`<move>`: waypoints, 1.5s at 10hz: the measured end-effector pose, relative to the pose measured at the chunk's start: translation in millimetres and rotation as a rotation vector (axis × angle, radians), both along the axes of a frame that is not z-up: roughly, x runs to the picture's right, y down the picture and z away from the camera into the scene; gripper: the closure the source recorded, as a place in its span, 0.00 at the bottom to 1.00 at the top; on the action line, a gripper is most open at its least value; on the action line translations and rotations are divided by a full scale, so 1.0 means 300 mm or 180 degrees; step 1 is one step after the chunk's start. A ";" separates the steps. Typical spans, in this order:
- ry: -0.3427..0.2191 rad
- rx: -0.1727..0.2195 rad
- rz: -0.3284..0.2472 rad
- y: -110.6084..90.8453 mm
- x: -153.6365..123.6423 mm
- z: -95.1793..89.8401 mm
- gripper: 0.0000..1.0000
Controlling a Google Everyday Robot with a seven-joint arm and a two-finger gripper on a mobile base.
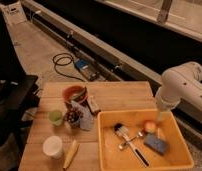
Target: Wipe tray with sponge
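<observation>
The yellow-orange tray (106, 146) sits on the right half of the wooden table. The blue-grey sponge (155, 143) lies flat in the tray's right part, with nothing touching it. A black-handled brush (129, 144) and a small orange-pink ball (150, 126) lie in the tray too. My white arm comes in from the right, and my gripper (161, 115) hangs at its lower end over the tray's far right rim, above and behind the sponge. It is open and holds nothing.
Left of the tray stand a round orange-brown bowl (75, 93), a green cup (56, 117), a white cup (53, 146), a banana (70, 153) and snack packets (86, 118). A dark chair (14, 100) is by the table's left edge. A cable (64, 62) lies on the floor behind.
</observation>
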State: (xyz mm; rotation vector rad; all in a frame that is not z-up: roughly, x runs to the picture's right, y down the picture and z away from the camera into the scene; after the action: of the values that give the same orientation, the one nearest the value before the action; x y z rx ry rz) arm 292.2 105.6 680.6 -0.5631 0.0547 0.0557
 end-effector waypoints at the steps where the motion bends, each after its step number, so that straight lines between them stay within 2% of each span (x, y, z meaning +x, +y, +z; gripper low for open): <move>1: 0.0109 0.0039 -0.0066 -0.009 0.005 -0.019 0.35; 3: 0.0229 0.0052 -0.0138 -0.026 0.001 -0.064 0.35; 5: 0.0293 -0.0055 -0.0089 0.029 0.017 -0.088 0.35; 6: 0.0309 -0.0116 -0.0068 0.062 0.023 -0.085 0.35; 12: 0.0331 -0.0100 -0.0067 0.056 0.024 -0.082 0.35; 14: 0.0414 -0.0073 -0.0056 0.060 0.024 -0.070 0.35; 15: 0.0487 -0.0122 -0.0003 0.103 0.053 -0.063 0.35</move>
State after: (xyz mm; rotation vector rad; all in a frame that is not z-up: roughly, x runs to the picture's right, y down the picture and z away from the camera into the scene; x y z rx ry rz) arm 308.1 136.5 661.7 -0.5964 0.2053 0.0969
